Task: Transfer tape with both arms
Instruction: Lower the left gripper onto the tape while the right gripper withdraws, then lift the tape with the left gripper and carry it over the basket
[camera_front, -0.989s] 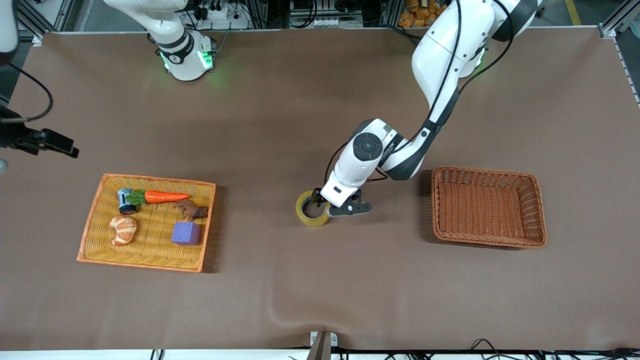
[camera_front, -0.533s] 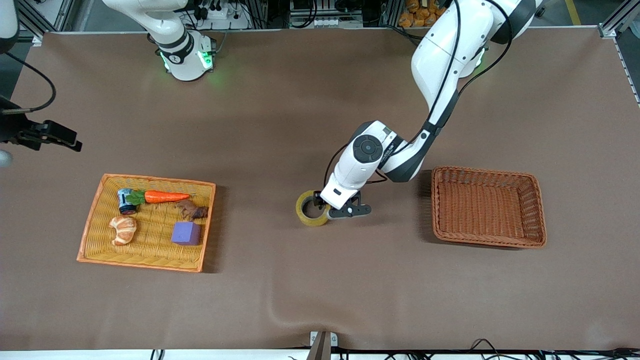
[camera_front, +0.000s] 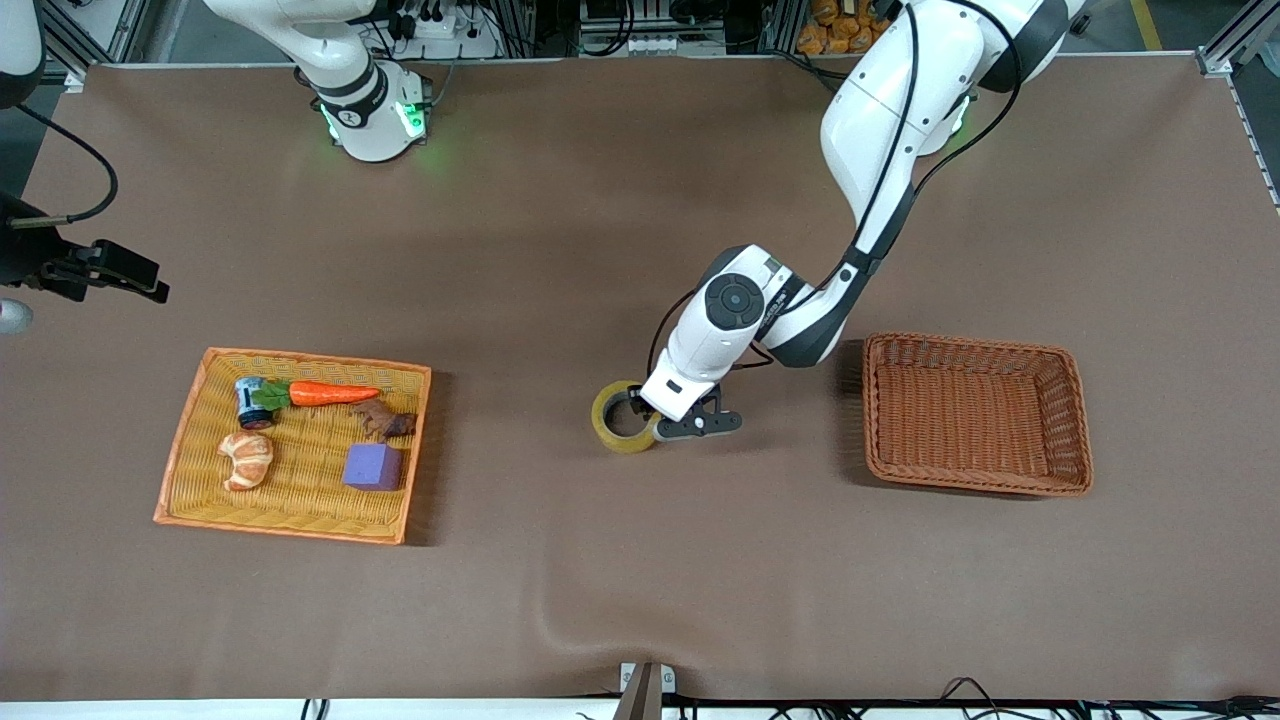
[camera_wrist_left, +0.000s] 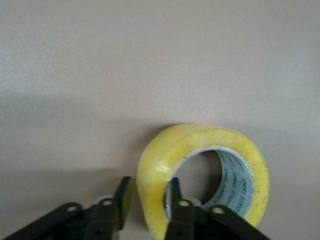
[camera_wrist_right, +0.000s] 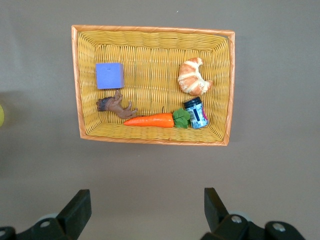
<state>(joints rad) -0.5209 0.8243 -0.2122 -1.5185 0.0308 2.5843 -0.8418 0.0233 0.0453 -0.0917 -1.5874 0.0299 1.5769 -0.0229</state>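
Note:
The tape (camera_front: 611, 430), a yellowish ring with a pale core, lies on the brown table mid-way between the two baskets. In the left wrist view the tape (camera_wrist_left: 200, 142) stands close before the camera. My left gripper (camera_front: 646, 411) is down at the roll's edge. Its fingers straddle the ring's wall in the left wrist view (camera_wrist_left: 150, 184): one finger (camera_wrist_left: 176, 192) is inside the hole against the wall, the other (camera_wrist_left: 122, 192) is outside with a small gap. My right gripper (camera_wrist_right: 146, 197) is open and empty, up in the air (camera_front: 140, 283) at the right arm's end of the table.
A yellow tray (camera_front: 190, 420) holds a carrot (camera_front: 332, 393), a croissant (camera_front: 246, 459), a purple cube (camera_front: 373, 466), a small jar (camera_front: 250, 400) and a brown figure (camera_front: 385, 421). An empty brown wicker basket (camera_front: 975, 413) stands toward the left arm's end.
The right gripper has drifted a little toward the robots' bases. The left wrist has shifted slightly at the tape; the roll has not moved.

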